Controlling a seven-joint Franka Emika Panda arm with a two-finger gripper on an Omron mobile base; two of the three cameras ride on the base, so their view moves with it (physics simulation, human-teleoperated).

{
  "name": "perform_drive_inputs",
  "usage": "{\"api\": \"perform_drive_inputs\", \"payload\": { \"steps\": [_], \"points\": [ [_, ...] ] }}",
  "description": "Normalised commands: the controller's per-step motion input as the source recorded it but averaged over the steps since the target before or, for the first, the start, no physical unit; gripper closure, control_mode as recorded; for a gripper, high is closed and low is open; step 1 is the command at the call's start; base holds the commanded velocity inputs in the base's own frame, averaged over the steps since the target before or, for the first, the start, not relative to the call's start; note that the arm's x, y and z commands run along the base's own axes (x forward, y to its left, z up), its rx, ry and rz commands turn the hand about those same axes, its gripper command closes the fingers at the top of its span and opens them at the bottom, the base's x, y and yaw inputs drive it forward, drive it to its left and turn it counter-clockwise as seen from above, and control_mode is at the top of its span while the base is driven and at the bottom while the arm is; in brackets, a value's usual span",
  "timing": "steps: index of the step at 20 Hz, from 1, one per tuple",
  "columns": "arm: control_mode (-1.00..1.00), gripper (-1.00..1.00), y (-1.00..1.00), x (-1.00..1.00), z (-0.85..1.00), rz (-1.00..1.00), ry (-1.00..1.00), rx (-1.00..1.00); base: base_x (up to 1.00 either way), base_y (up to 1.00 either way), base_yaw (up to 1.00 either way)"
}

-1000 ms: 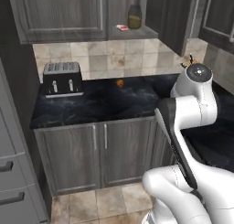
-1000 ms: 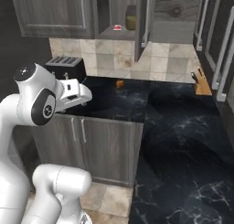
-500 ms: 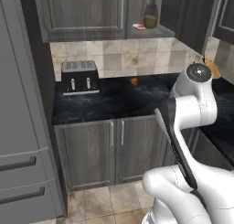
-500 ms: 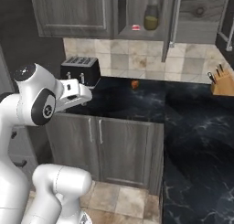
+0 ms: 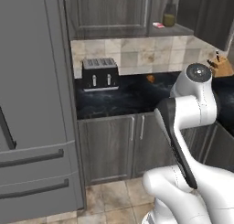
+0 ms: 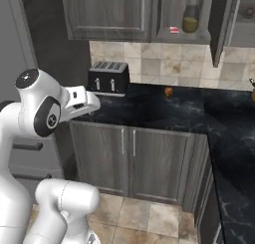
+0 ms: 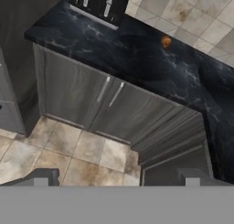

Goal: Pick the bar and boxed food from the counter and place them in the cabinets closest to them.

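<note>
The bar (image 5: 158,25) (image 6: 174,30), dark red with a white end, lies on the grey shelf floor of the open wall cabinet (image 5: 176,31) (image 6: 182,39), beside a yellowish jar (image 6: 191,16). The boxed food is out of view. Below runs the black marble counter (image 5: 123,97) (image 6: 149,111) (image 7: 137,58). My gripper (image 7: 116,179) is open with nothing between its fingertips (image 7: 41,177). It hangs in front of the base cupboards, well below and away from the bar, looking down at the counter edge and floor.
A black toaster (image 5: 99,73) (image 6: 108,77) stands at the counter's left. An orange-brown pastry lump (image 5: 150,78) (image 6: 169,91) (image 7: 166,42) lies mid-counter. A tall grey fridge (image 5: 32,104) fills the left. The cabinet's open door (image 6: 219,24) juts out. A knife block (image 5: 218,65) stands at right.
The base has driven, so the whole scene has shifted right and the fridge has come into view at left. The bar stays on the shelf; the arm's pose looks unchanged.
</note>
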Motion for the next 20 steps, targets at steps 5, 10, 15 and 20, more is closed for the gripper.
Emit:
{"api": "perform_drive_inputs", "payload": {
  "steps": [5,10,15,20],
  "points": [
    [1.00,-1.00,0.00,0.00,0.00,0.00,0.00,0.00,-0.36,0.62,0.00],
    [1.00,-1.00,0.00,0.00,0.00,0.00,0.00,0.00,-0.23,0.48,0.00],
    [1.00,-1.00,0.00,0.00,0.00,0.00,0.00,0.00,-0.01,0.03,-0.01],
    [1.00,-1.00,0.00,0.00,0.00,0.00,0.00,0.00,-0.09,-0.05,-0.21]
  ]
}}
